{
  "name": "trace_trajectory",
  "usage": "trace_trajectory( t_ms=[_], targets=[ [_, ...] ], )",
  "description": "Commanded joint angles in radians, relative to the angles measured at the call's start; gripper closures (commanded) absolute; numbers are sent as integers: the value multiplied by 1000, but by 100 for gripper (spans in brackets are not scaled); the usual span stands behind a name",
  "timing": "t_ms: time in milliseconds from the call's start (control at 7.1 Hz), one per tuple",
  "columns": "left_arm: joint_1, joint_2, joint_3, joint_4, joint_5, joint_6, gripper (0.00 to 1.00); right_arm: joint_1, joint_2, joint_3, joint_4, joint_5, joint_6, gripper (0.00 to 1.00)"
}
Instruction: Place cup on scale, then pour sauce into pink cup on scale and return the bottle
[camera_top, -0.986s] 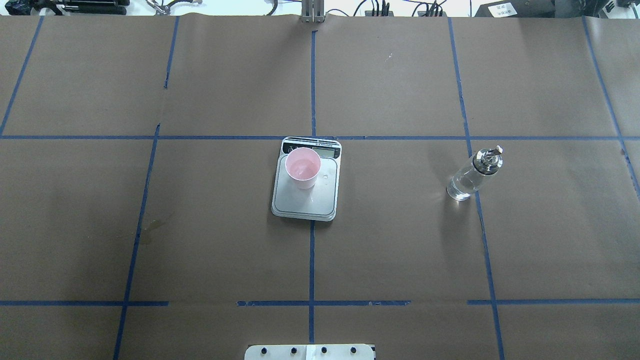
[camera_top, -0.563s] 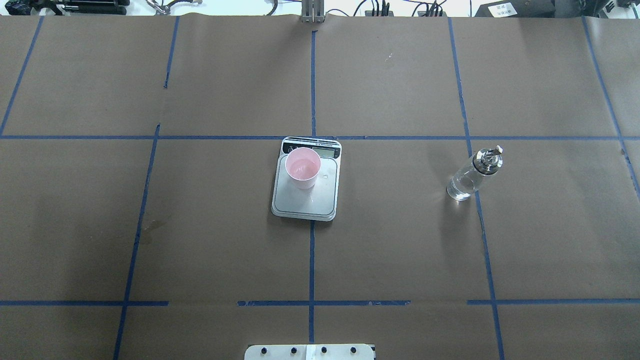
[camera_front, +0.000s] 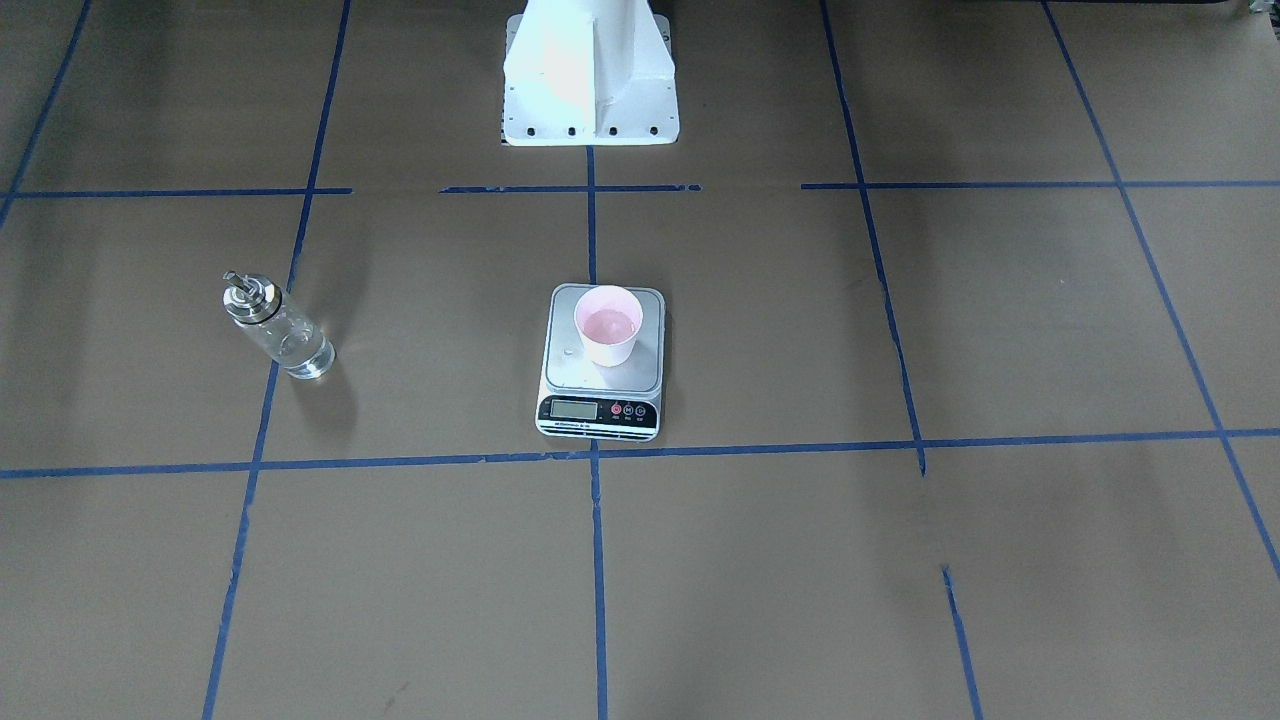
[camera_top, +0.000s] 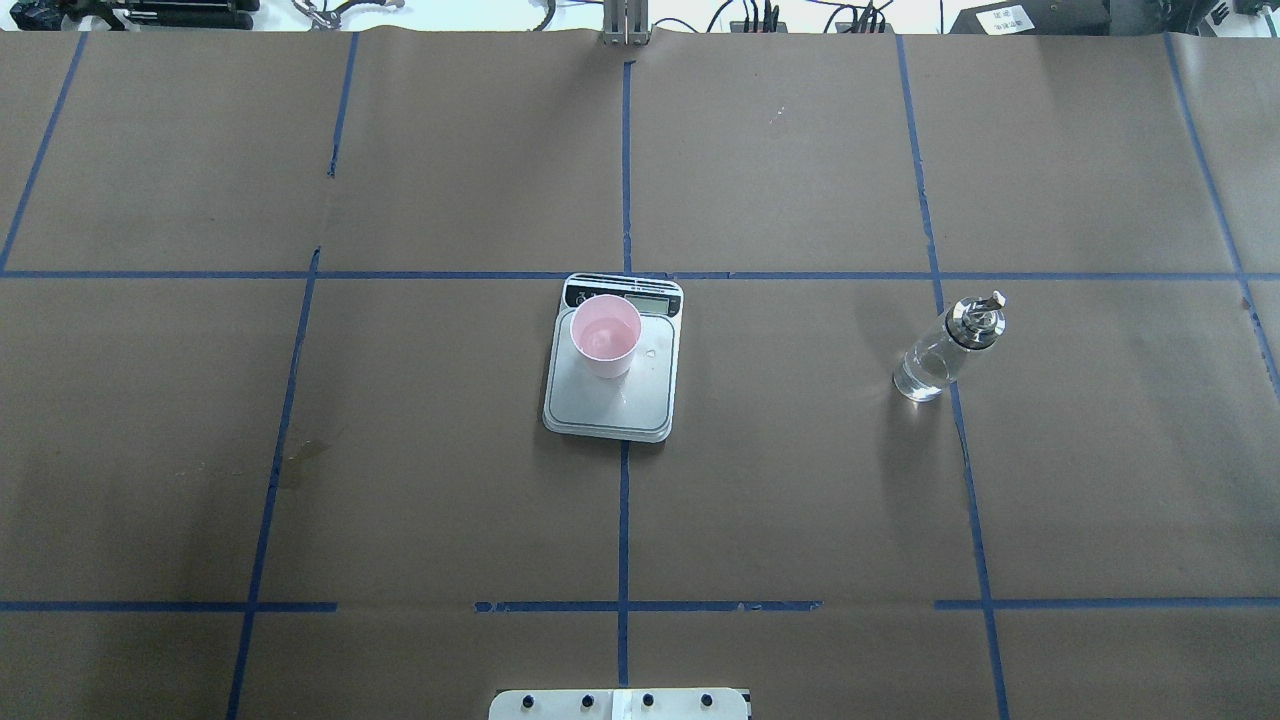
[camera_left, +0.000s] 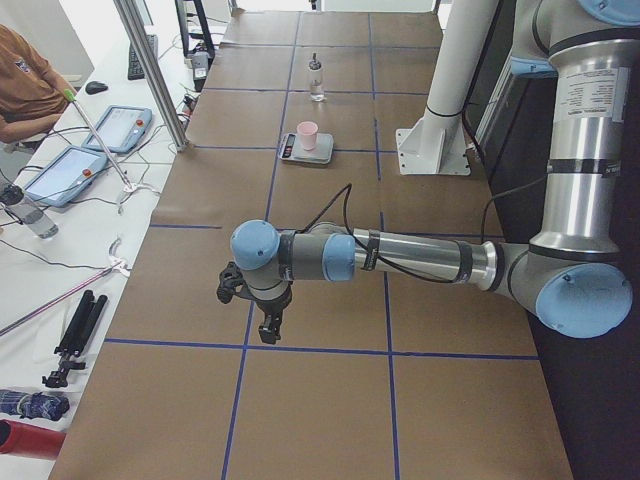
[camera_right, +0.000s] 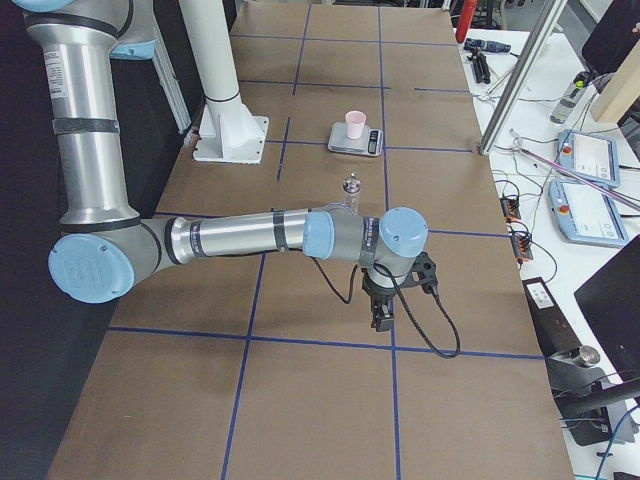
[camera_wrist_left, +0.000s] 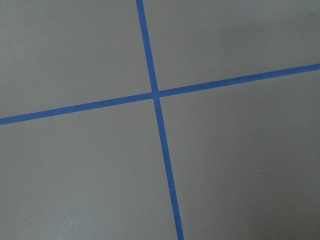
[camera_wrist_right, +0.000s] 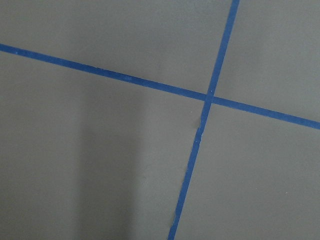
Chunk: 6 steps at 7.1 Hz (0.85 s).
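Nothing has moved: cup (camera_top: 605, 338) on scale (camera_top: 615, 405), bottle (camera_top: 940, 355) upright, well right. Left gripper (camera_left: 269, 328) and right gripper (camera_right: 382, 318) hang far off, grip unreadable. Task looks done.

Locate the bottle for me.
In the overhead view the bottle stands on the robot's right side, beside a blue tape line, well right of the scale.

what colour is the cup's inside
Pink; the cup shows it best in the front-facing view.

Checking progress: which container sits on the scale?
The small pale pink paper cup, on the silver-grey scale; the clear glass bottle stands apart on brown paper.
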Motion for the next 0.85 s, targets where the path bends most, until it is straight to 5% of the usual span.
trace_trajectory(
  t_ms=[0,704],
  targets=[
    [-3,33,-27,-4,-2,-4,0,-24,-12,2,0,-5,0,0],
    [-1,46,-82,-6,1,-16,0,-29,-2,-6,4,-9,9,0]
  ],
)
